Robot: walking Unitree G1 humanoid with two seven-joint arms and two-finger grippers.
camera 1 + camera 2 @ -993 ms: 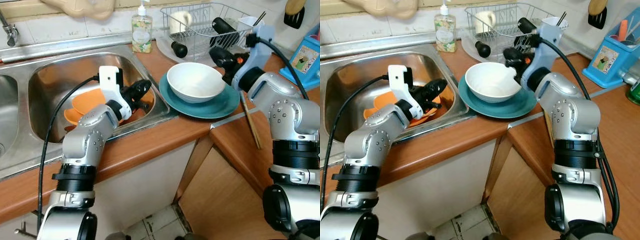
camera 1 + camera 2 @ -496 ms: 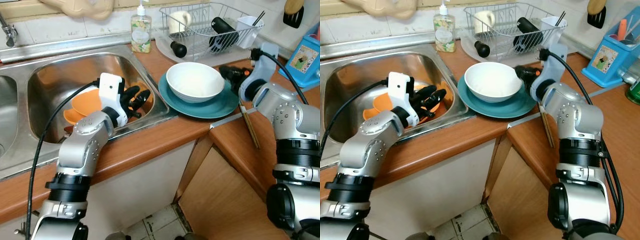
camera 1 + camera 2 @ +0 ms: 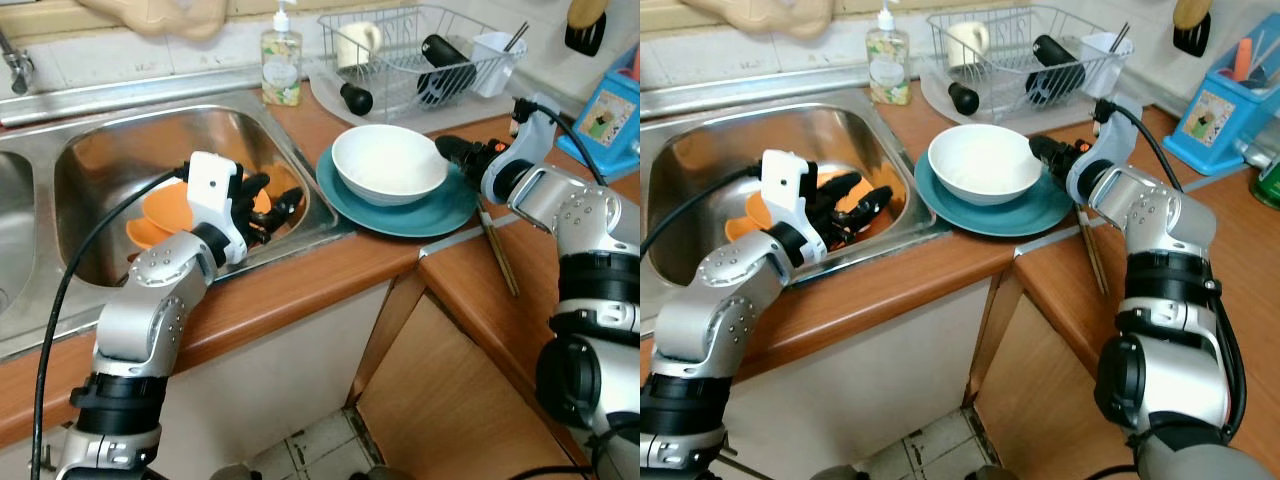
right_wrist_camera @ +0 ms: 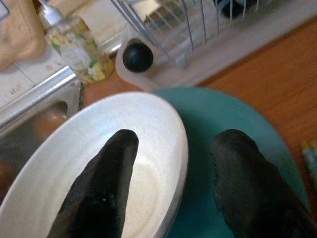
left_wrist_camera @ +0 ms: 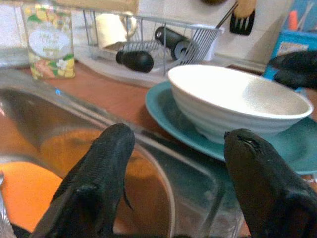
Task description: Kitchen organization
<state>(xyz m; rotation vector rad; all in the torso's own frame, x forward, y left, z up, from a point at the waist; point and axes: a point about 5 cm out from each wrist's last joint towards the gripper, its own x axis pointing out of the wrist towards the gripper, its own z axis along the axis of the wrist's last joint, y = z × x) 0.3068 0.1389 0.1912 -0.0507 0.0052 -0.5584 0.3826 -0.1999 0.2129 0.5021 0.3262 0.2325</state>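
White bowl (image 3: 388, 163) on teal plate (image 3: 440, 212) — orange dishes (image 3: 165, 212) in sink (image 3: 100, 150); both grippers (image 3: 272, 200) (image 3: 447, 150) spread, empty.

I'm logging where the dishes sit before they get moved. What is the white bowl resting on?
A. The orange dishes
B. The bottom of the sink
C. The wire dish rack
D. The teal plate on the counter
D. The white bowl sits on the teal plate on the wooden counter, beside the sink; the right gripper, fingers open, is at the bowl's rim.
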